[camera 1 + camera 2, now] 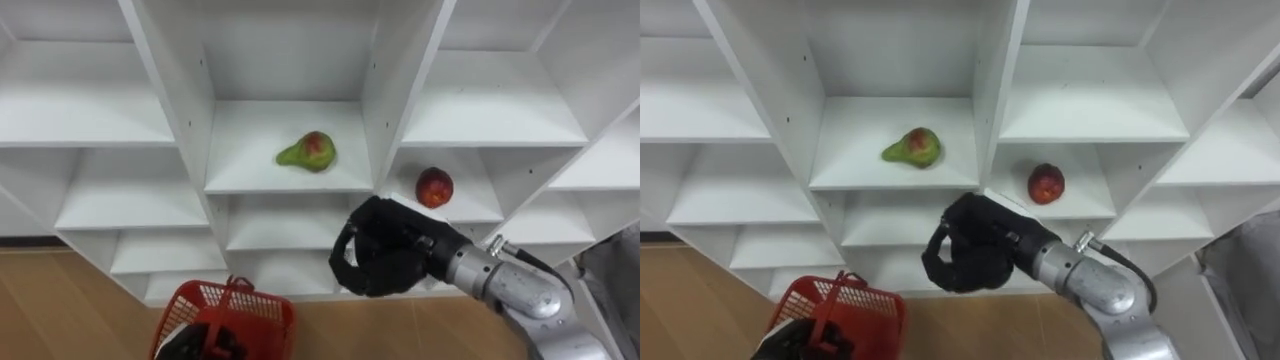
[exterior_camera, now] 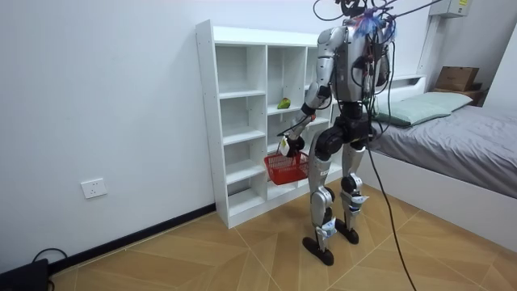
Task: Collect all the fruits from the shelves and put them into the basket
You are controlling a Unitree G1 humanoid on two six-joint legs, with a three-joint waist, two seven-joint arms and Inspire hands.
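Pear (image 1: 308, 151), apple (image 1: 434, 187) on shelves (image 1: 490, 110); room view shows basket (image 2: 287, 167) hanging from left hand (image 2: 288, 145).

right hand (image 1: 385, 255) raised, fingers curled, empty; left hand (image 1: 212, 344) held low

Red basket (image 1: 225, 318) cut off by the bottom edge; left hand (image 1: 212, 343) cropped there too.

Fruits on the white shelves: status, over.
Left hand carries red mesh basket. Right hand hovers before white shelves, near red apple. Green-red pear, apple both shelved. Nothing blocking.
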